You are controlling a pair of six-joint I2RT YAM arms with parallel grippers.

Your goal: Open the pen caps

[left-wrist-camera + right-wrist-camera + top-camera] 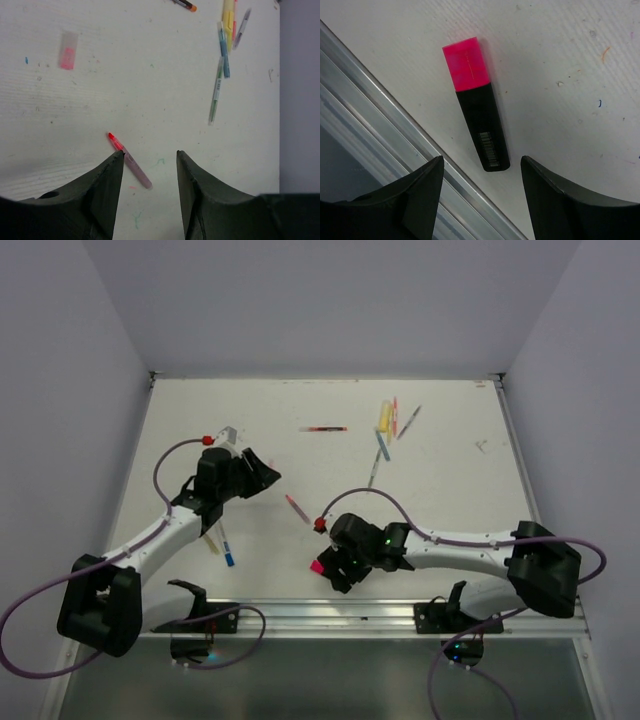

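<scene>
A pink-and-black highlighter [481,125] lies flat near the table's front rail, its pink cap [465,65] on and pointing away. It shows in the top view as a pink spot [316,566]. My right gripper [481,167] [330,578] is open and empty, just above the highlighter's black end. My left gripper [150,155] [266,476] is open and empty over the table. A red-tipped mauve pen [131,162] [297,508] lies uncapped by its left fingertip. A pale pink-clear cap [68,50] lies loose further off.
Several pens lie at the back right: a yellow highlighter [383,418], a blue pen [382,445], a grey pen [409,422], a green pen [373,473] and a red-and-black pen [327,429]. A blue-tipped pen [222,548] lies under the left arm. The aluminium rail [395,130] runs along the near edge.
</scene>
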